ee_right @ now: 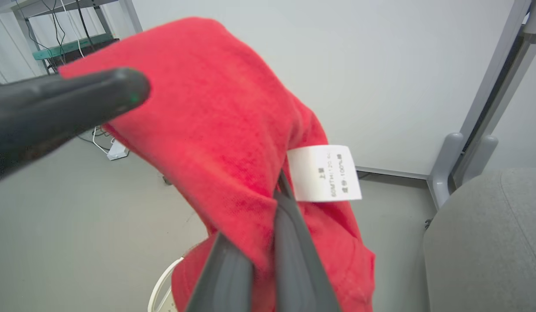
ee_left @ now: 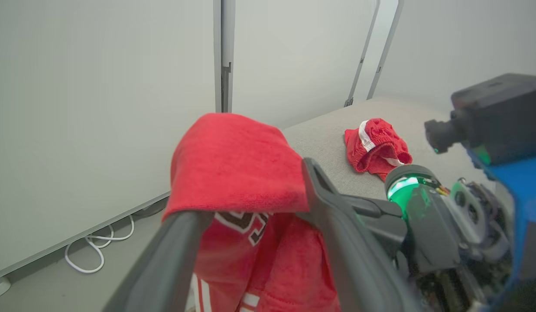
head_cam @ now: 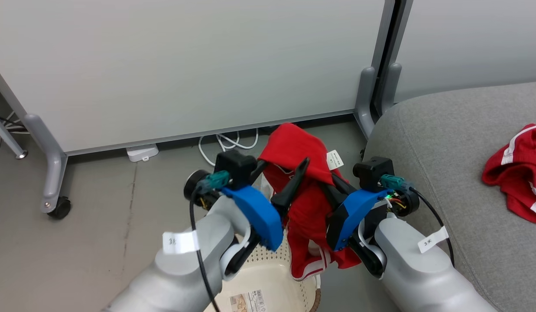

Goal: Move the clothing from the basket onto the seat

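Observation:
A bright red garment (head_cam: 302,208) with a white tag (head_cam: 335,159) hangs lifted above the cream basket (head_cam: 268,277), its lower hem over the right side of the rim. My right gripper (ee_right: 272,195) is shut on the fabric (ee_right: 216,130), both fingers pressed together just below the tag. My left gripper (ee_left: 250,186) is open, its fingers wide apart; the cloth (ee_left: 237,160) drapes over one fingertip while the other finger (head_cam: 300,173) stands bare. The grey seat (head_cam: 445,130) lies to the right, and a second red garment (head_cam: 517,173) rests on it.
White partition panels stand close behind the basket on grey legs, one with a castor (head_cam: 60,207). White cables (head_cam: 226,143) and a white adapter (head_cam: 141,152) lie on the grey floor below the panel. A barcode sticker (head_cam: 248,301) shows on the basket floor.

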Motion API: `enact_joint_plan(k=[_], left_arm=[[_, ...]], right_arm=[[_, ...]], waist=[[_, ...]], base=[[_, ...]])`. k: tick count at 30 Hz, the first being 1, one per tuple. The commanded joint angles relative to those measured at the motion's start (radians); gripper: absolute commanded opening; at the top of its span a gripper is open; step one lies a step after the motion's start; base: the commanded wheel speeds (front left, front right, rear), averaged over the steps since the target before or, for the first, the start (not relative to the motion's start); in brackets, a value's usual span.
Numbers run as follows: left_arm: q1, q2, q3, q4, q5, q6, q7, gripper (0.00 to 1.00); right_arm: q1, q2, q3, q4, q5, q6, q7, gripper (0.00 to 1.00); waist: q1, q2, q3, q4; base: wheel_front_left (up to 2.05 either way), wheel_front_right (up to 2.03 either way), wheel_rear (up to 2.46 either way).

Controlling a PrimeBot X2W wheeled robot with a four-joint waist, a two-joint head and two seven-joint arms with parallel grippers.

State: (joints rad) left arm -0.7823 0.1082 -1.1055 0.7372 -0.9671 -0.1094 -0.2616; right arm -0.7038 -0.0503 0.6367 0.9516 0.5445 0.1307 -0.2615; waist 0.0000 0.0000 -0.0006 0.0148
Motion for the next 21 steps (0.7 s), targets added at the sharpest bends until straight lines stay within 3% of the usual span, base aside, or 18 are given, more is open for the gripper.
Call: enact_joint_plan(k=[1, 21], left_arm=[[0.038, 0.016, 0.038, -0.028, 0.035, -0.003, -0.004, 1.0], [0.441, 0.105, 0.466, -0.303, 0.377, -0.018, -0.004, 1.0]], right_arm=[[0.008, 0.0, -0.007, -0.007, -0.007, 0.0, -0.005, 0.0], [0.023, 0.0, -0.04, -0.022, -0.036, 0.0, -0.005, 0.0]], waist=[[0.0, 0.0, 0.0, 0.001], [0.0, 0.0, 0.01, -0.011]], base=[[0.0, 0.0, 0.0], [0.0, 0.0, 0.0]])
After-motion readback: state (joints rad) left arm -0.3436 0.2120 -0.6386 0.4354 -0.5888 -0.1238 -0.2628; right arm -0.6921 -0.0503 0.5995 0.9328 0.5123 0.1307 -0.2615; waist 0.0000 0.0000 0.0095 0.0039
